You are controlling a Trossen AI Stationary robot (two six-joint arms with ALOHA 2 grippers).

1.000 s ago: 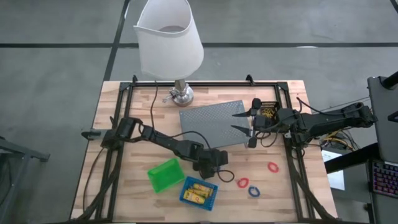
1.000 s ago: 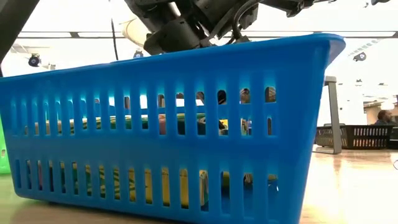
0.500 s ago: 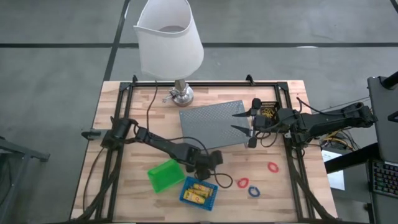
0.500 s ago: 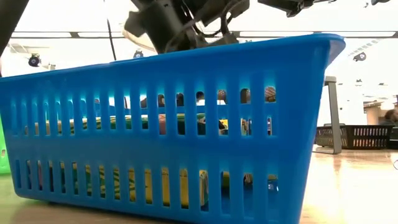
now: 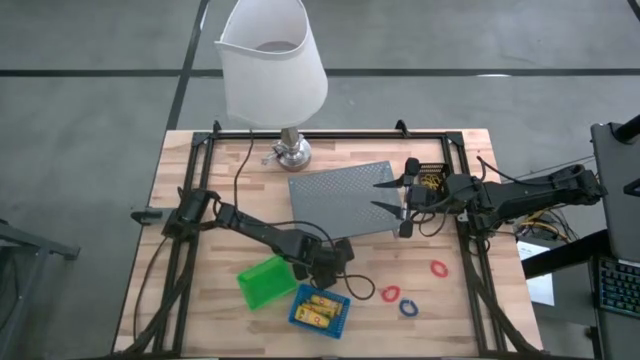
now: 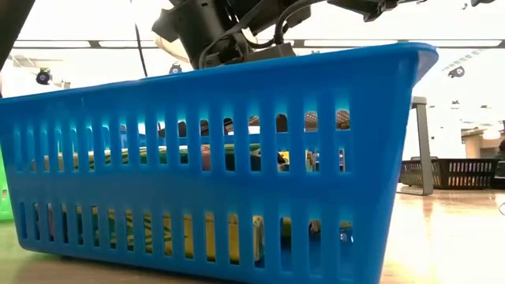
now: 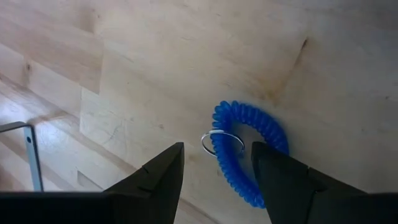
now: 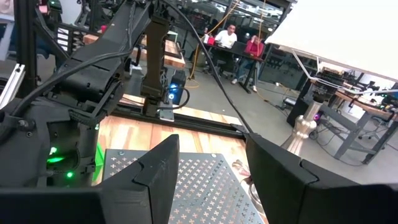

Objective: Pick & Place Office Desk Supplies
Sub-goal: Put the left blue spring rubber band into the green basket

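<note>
My left gripper [image 5: 343, 262] [image 7: 216, 148] hangs open, slanting down over the wood, just beyond the blue bin [image 5: 320, 310] [image 6: 213, 166], which holds yellow sticks [image 5: 318, 308]. In the left wrist view a blue coil loop [image 7: 249, 152] with a metal ring lies on the table ahead of the fingers, untouched. Another blue loop [image 5: 408, 307] lies beside a red loop [image 5: 390, 293]; another red loop [image 5: 438, 268] is farther right. A green bin [image 5: 265, 282] stands left of the blue one. My right gripper [image 5: 385, 197] [image 8: 211, 143] waits open and level over the grey mesh tray [image 5: 340, 195].
A white-shaded lamp [image 5: 272, 65] stands at the far edge on a metal foot [image 5: 291, 152]. A black bin with yellow rubber bands [image 5: 430, 181] sits under the right arm. A thin dark cable loops by the blue bin. Bare wood lies near the right front.
My left gripper has drawn a little toward the table's left beyond the blue bin, rolling and tipping at its wrist. Its fingers have stayed open. Bins and loops lie where they were.
</note>
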